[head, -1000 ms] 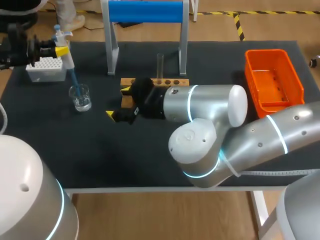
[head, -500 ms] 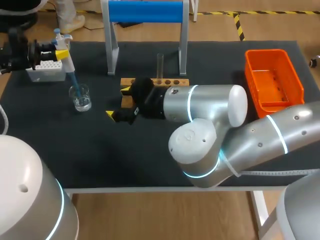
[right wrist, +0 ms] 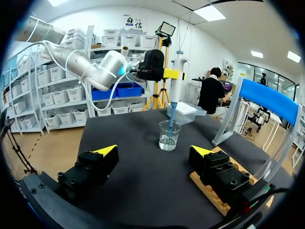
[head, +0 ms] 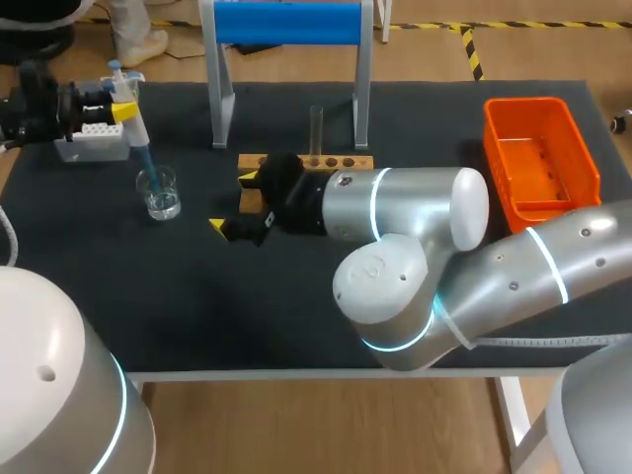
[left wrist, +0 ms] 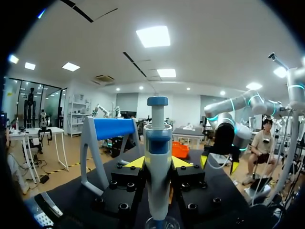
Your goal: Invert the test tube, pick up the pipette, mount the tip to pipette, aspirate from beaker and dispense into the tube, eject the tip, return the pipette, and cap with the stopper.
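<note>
In the head view, the white pipette with a blue tip (head: 134,124) was held by the left gripper (head: 119,100), its tip dipped into the clear glass beaker (head: 158,192) on the black table (head: 197,316). In the left wrist view, its barrel was clamped upright between the fingers. In the right wrist view, the right gripper (right wrist: 153,151) was spread wide, with the beaker ahead.

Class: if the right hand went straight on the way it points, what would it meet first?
Probably the beaker, which has the pipette tip dipped in it, straight ahead of the right hand; depth is uncertain.
</note>
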